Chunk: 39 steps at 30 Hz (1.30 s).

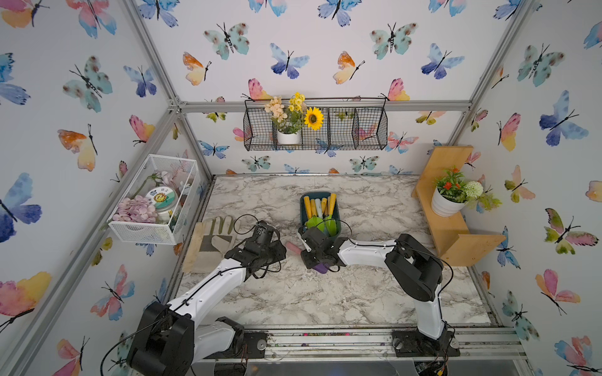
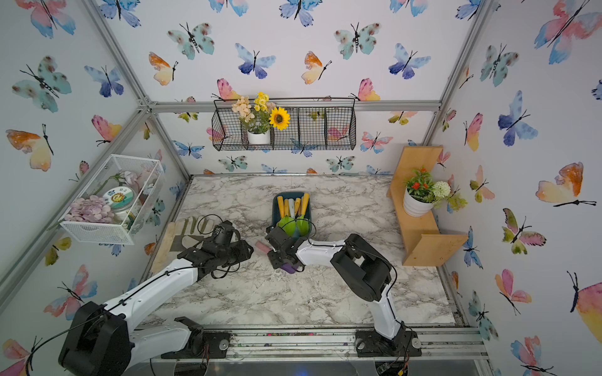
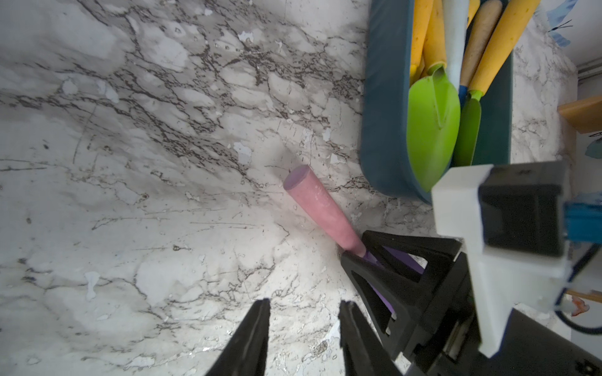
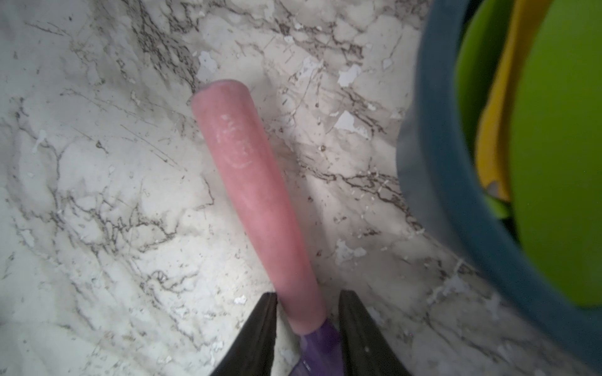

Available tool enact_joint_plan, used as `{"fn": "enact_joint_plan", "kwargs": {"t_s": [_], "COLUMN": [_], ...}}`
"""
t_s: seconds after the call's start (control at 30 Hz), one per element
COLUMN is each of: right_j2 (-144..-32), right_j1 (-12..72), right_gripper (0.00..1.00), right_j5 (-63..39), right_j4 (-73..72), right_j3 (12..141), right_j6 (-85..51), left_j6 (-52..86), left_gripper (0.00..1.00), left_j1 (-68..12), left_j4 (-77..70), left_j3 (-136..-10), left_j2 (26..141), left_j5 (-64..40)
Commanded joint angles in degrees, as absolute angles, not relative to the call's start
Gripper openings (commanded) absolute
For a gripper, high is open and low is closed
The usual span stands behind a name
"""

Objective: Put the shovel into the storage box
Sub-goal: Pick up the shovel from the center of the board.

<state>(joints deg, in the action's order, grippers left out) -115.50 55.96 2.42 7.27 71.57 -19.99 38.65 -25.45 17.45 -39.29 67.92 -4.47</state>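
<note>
R arm [image 1: 368, 252] bent low — R gripper [image 4: 308, 328] straddles shovel [image 4: 254, 182] neck, grip unclear; L gripper [image 3: 304, 328] part-open, empty, nearby.

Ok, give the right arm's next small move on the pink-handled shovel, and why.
Probably close the right gripper: its jaws straddle the neck of the pink-handled purple plastic shovel with a slight gap, outside the dark teal plastic storage box.
</note>
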Motion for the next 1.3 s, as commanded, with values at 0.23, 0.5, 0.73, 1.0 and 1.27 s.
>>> {"fn": "enact_joint_plan", "kwargs": {"t_s": [0.23, 0.5, 0.73, 1.0, 1.27], "right_j2": [-116.1, -119.3, -121.4, -121.2, -116.8], "right_j1": [56.4, 56.4, 56.4, 56.5, 56.6], "right_gripper": [0.46, 0.46, 0.43, 0.32, 0.18], "right_j5": [6.7, 6.1, 5.1, 4.0, 3.5], "right_j4": [14.2, 16.8, 18.0, 18.8, 19.6], "right_j3": [77.3, 81.7, 82.5, 81.7, 81.5], "right_j6": [-18.3, -16.4, -16.2, -15.6, -15.1], "left_j6": [38.3, 38.4, 38.4, 38.4, 38.7], "left_gripper": [0.42, 0.42, 0.42, 0.42, 0.42], "left_j1": [-25.0, -24.5, -23.9, -23.6, -23.5], "left_j4": [18.1, 17.7, 17.6, 17.2, 17.0], "left_j3": [-39.4, -38.5, -37.9, -37.6, -38.1], "left_j2": [66.8, 66.1, 65.5, 65.5, 65.6], "left_j5": [-5.9, -5.9, -6.1, -6.5, -7.1]}}
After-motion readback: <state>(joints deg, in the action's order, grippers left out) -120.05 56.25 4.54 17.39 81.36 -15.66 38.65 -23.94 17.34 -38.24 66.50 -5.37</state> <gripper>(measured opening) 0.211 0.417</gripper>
